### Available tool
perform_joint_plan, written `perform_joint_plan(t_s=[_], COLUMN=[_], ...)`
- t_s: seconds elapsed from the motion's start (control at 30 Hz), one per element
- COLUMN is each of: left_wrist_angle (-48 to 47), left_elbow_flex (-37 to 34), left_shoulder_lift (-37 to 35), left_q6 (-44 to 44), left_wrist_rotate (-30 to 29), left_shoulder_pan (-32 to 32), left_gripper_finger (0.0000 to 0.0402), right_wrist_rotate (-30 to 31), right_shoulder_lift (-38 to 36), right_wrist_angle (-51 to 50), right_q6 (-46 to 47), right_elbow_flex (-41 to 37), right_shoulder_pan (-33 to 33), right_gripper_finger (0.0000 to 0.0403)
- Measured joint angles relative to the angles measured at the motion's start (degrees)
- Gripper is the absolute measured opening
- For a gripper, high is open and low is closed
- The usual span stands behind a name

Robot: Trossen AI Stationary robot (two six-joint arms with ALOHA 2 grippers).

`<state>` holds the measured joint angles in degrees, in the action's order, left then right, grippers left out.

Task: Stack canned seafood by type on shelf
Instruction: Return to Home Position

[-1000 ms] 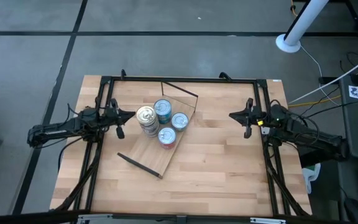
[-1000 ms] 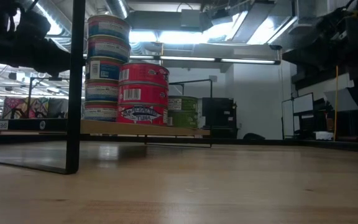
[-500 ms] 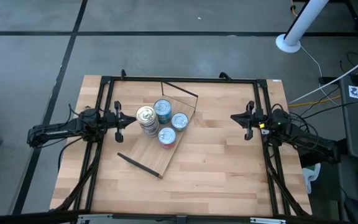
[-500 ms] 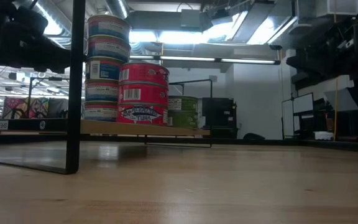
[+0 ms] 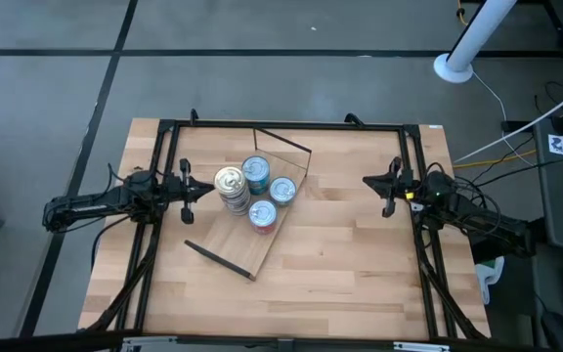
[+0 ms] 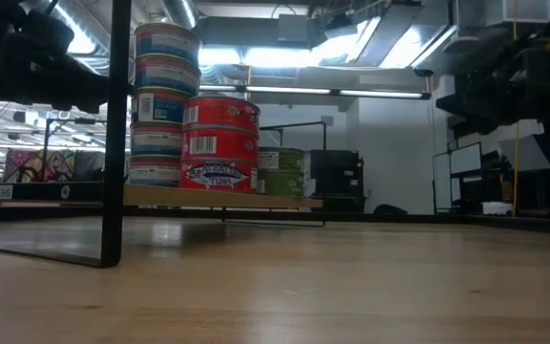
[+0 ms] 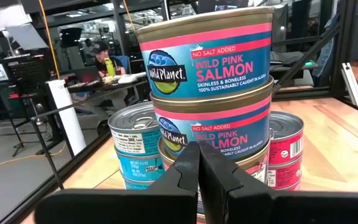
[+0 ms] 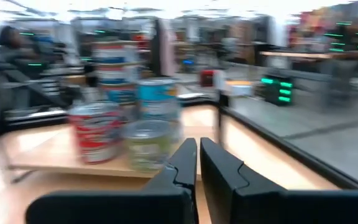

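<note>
A wooden table (image 5: 360, 254) is seen from above, with a workshop behind it in the level view. The shelf (image 5: 231, 242), a plywood board, is laid left of the table's middle, its long axis at a slant to the table's edges. The cans (image 5: 256, 172) are stacked upright on it in four piles. The salmon pile (image 7: 210, 81) stands nearest the left gripper (image 5: 203, 187), which is held just beside it, fingers pressed together on nothing. The right gripper (image 5: 368, 182), likewise closed and empty, is held well apart on the other side. Stacking is judged done. A straight pull away from the piles is called for, chiefly by the nearer left arm.
</note>
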<state>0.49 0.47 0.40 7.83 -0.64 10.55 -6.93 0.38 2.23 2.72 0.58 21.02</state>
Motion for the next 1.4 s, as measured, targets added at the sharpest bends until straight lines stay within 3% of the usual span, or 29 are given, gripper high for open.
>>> perform_joint_plan(t_s=[0.13,0.27,1.4], left_wrist_angle=[0.0,0.0,0.0], left_elbow_flex=[0.0,0.0,0.0], left_shoulder_lift=[0.0,0.0,0.0], left_q6=[-2.0,-5.1,-5.3], left_wrist_rotate=[0.0,0.0,0.0], left_shoulder_pan=[0.0,0.0,0.0], left_gripper_finger=[0.0,0.0,0.0], right_wrist_rotate=[7.3,6.7,6.3], right_shoulder_lift=[0.0,0.0,0.0], right_wrist_angle=[-1.2,-1.2,-1.5], right_q6=[0.1,0.1,1.5], right_elbow_flex=[0.0,-0.1,-0.2], right_shoulder_pan=[0.0,0.0,0.0], right_gripper_finger=[0.0024,0.0024,0.0024])
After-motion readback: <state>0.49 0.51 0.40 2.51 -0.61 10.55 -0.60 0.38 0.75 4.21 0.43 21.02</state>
